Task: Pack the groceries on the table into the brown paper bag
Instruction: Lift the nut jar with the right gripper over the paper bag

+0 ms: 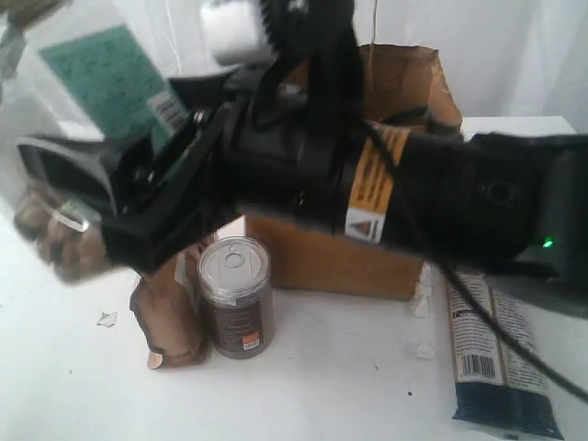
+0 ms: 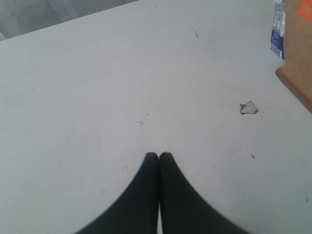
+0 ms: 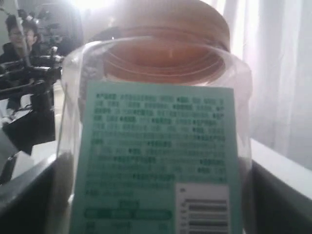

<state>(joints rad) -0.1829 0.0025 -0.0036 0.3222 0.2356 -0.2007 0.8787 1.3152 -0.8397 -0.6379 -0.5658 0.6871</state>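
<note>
Gripping the jar (image 1: pixel 106 78) with jaws spread wide, the right end effector (image 1: pixel 87 207) holds it aloft beside the bag (image 1: pixel 404 83), short of its mouth. The left end effector (image 2: pixel 159 156) is closed and empty.

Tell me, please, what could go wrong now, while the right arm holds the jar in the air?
1. The clear jar is wide and smooth, and the right gripper holds it tilted above the table; it might slip.
2. The arm hangs high, clear of the tin can and foil pouch, but a low swing could knock them over.
3. The jar may catch the rim of the paper bag and crumple it.
</note>
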